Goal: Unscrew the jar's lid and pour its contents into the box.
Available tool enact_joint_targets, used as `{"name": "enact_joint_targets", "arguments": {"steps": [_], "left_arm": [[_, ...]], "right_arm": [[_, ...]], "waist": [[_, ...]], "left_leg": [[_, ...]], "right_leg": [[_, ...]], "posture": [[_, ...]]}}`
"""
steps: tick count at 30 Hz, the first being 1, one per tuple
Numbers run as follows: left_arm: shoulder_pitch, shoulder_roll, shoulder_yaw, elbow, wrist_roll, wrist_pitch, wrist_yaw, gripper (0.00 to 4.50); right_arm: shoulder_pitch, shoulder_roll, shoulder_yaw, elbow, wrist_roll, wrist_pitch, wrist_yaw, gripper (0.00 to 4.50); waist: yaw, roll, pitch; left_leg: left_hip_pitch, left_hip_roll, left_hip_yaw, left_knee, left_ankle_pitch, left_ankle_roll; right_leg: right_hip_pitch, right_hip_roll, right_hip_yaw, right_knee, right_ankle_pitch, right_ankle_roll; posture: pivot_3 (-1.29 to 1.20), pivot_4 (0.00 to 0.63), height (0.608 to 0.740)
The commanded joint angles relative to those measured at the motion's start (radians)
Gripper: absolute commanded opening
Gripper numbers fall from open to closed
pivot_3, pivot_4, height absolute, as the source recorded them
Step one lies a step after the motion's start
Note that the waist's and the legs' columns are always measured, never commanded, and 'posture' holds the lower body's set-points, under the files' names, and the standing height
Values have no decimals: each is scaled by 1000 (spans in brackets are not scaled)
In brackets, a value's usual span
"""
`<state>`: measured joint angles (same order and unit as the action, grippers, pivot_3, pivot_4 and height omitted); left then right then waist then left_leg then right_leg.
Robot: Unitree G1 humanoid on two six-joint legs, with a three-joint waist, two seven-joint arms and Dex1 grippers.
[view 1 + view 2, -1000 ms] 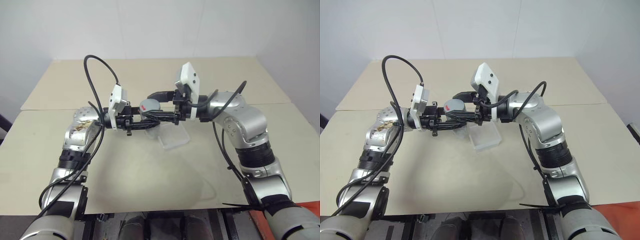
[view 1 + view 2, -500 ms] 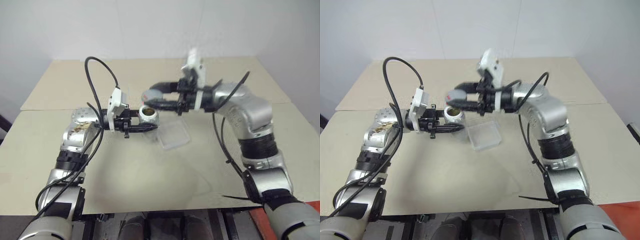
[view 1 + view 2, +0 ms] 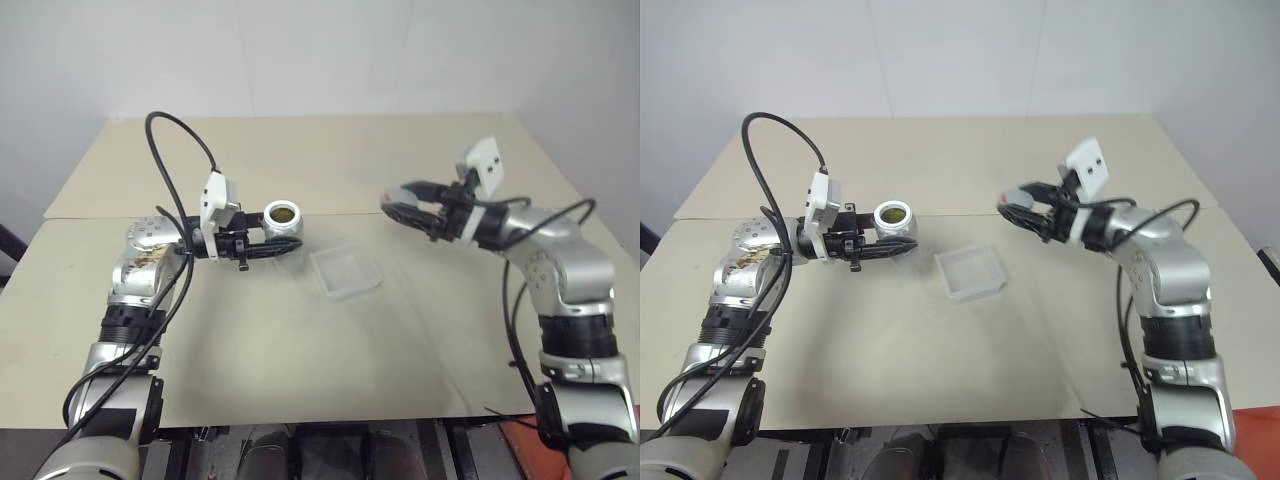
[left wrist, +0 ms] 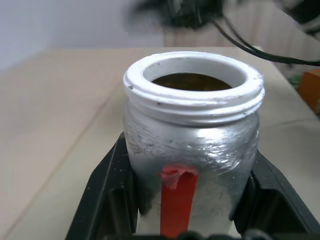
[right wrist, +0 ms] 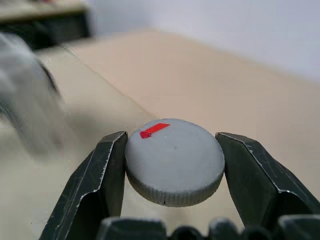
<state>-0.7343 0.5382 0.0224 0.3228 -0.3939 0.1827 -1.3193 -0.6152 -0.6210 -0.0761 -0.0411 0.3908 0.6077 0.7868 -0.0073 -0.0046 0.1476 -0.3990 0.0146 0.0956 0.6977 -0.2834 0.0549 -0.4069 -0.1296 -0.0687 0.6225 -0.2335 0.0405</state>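
The left gripper (image 3: 285,246) is clamped on the jar (image 3: 282,226), its two black fingers pressed against the silvery sides, and holds it upright above the desk (image 3: 300,380), just left of the middle and about midway between the front and back edges. The jar's white threaded mouth stands open, something brown shows inside it, and a red stripe (image 4: 177,200) runs down the side that faces the left wrist camera. The right gripper (image 3: 398,208) is closed on the lid (image 5: 174,161), one finger on each side of its ribbed rim, and carries it in the air over the right half of the desk, well apart from the jar; the small red mark on the lid's top faces up. Between the two grippers the box (image 3: 345,271) of clear plastic lies flat near the middle of the desk, just beside the jar on its right. Nothing stands between the jar and the box. A black cable (image 3: 185,160) loops up from the left arm over the back left part of the desk. The desk is pale beige and matte, with a seam running across it from left to right behind the box. Behind the desk's back edge rises a plain white wall (image 3: 320,50).
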Motion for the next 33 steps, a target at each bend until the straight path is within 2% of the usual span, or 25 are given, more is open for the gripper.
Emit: {"name": "enact_joint_targets", "arguments": {"steps": [1,5,10,11,15,16,21,23,26,29,32,33], "left_arm": [[-4,3,33,-29,-13,-17,36,1956],[-2,-13,32,-34,-22,-13,69,1956],[-3,-33,20,-35,-15,-19,88,1956],[-3,-34,20,-36,-14,-19,91,1956],[-2,-35,17,-37,-5,-25,103,1956],[-3,-34,15,-35,1,-30,107,1956],[-19,-48,-3,-7,57,-93,160,1956],[-35,-59,-18,24,108,-163,194,1956],[-69,-68,-59,92,227,-316,268,1956],[-109,-48,-138,205,423,-610,376,1956],[-206,-38,-219,325,703,-856,688,1956],[-255,-25,-258,359,827,-914,836,1956]], "right_arm": [[101,-34,-30,-76,-84,-61,-82,2762],[221,-4,-20,-48,-164,-95,-192,2762],[254,75,-40,21,-194,-127,-291,2762],[259,84,-44,27,-193,-133,-297,3112],[305,69,-36,-8,-163,-134,-235,4294],[316,57,-34,-21,-158,-143,-211,4404],[327,-27,-44,-62,-127,-146,-84,4404],[296,-76,-67,-88,-61,-88,-6,4404],[249,-151,-78,-150,37,12,86,4404],[199,-209,-72,-200,137,126,159,4404],[156,-250,-44,-226,191,203,208,4404],[145,-265,-33,-233,199,215,226,4404]], "waist": [[-3,0,0],[-8,0,0],[-8,0,0],[-7,0,0],[-1,0,0],[2,0,0],[1,0,0],[1,0,0],[3,0,0],[6,0,0],[17,-1,0],[21,-1,1]], "left_leg": [[0,0,0,0,0,0],[1,0,1,0,0,0],[2,0,1,0,0,0],[2,0,1,0,0,0],[1,0,1,0,0,0],[1,0,0,0,0,0],[1,0,0,0,0,0],[2,0,0,0,0,0],[2,0,0,1,0,0],[2,0,0,0,0,0],[2,0,0,0,0,1],[1,-1,0,0,0,1]], "right_leg": [[0,0,0,0,0,0],[1,0,1,0,0,0],[1,0,2,0,0,0],[1,0,2,0,0,0],[1,0,1,0,0,0],[1,0,1,-1,0,0],[2,0,1,-1,0,0],[3,0,1,-1,0,0],[3,0,2,-1,0,0],[3,0,1,-2,0,0],[3,0,1,-3,0,0],[3,0,0,-4,0,0]], "posture": [[0,150,740],[0,150,740],[0,150,740],[0,150,740],[0,150,740],[0,150,740],[0,150,740],[0,150,740],[0,150,740],[0,150,740],[0,150,740],[0,150,740]]}}
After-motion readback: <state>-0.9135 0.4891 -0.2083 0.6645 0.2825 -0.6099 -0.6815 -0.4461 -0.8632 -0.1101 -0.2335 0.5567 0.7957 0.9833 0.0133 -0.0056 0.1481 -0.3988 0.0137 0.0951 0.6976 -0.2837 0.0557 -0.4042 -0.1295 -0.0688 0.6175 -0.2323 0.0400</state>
